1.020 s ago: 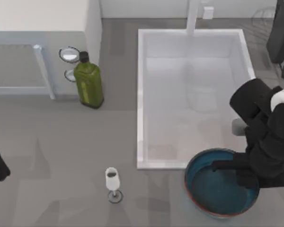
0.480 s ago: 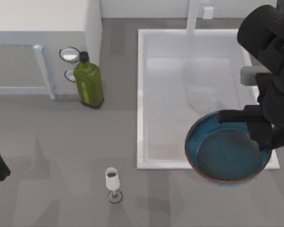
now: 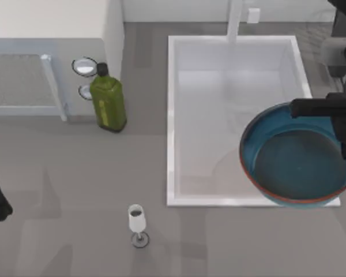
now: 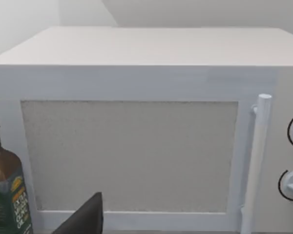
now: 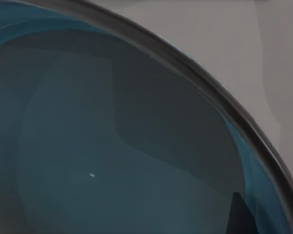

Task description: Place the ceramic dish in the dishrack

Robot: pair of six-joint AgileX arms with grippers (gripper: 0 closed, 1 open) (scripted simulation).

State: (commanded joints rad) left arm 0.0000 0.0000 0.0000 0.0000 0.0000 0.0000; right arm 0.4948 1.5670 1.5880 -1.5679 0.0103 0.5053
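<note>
right gripper (image 3: pixel 341 124) | apparently clamped on ceramic dish (image 3: pixel 300 167) rim

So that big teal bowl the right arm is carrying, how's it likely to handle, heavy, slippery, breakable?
The ceramic dish looks wide and deep, so it is probably heavy for a pinch at one edge by the right gripper and may tend to sag away from it. Its glossy glaze suggests a slippery rim. Being rigid ceramic, it could chip if bumped against the sink basin it hangs over.
</note>
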